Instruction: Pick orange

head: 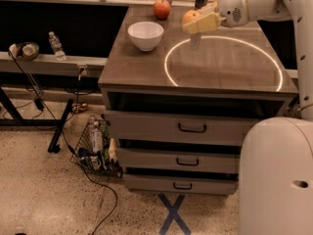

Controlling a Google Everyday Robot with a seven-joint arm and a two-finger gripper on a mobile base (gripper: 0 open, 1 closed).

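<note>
The yellow-fingered hand [194, 20] pinches the small round bright orange [190, 15]; both hang above the brown wooden desk [146, 67] — seemingly to clear its surface.

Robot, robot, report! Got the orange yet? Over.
Tool shut on small round orange fruit, held above wooden tabletop. Red apple, white bowl stand apart. Nothing in the way.

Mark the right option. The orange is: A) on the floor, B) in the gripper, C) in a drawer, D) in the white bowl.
B: the orange sits in the grasp of the gripper, to the right of the white bowl.
</note>
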